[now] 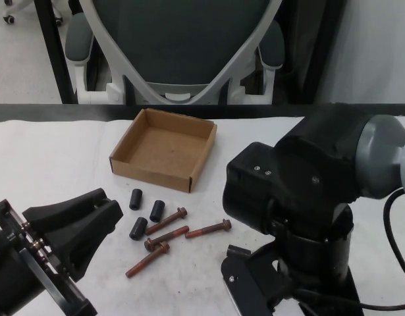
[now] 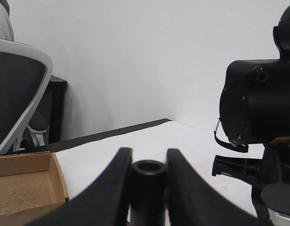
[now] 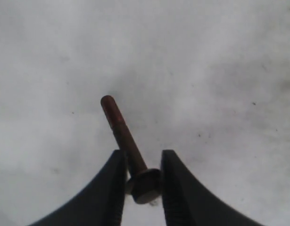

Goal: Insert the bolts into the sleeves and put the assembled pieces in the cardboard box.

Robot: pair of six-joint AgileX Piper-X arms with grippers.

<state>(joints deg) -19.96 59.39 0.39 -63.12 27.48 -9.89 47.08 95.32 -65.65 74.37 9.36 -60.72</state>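
My left gripper [image 2: 145, 157] is shut on an upright black sleeve [image 2: 147, 188], its open end facing up between the fingers. It hangs at the bench's near left [image 1: 90, 220]. My right gripper [image 3: 141, 160] is shut on the head of a rusty bolt [image 3: 121, 127], whose shank sticks out over the white bench cover. The empty cardboard box [image 1: 126, 155] sits mid-bench, its corner also in the left wrist view [image 2: 60, 181]. In front of it lie four loose black sleeves [image 1: 157, 210] and several rusty bolts [image 1: 207, 229].
The right arm's bulky black and grey body [image 1: 321, 178] stands at the near right and shows in the left wrist view [image 2: 258, 108]. An office chair [image 1: 176, 46] stands beyond the bench's dark far edge [image 1: 57, 112]. White cover [image 1: 51, 164] lies bare left of the box.
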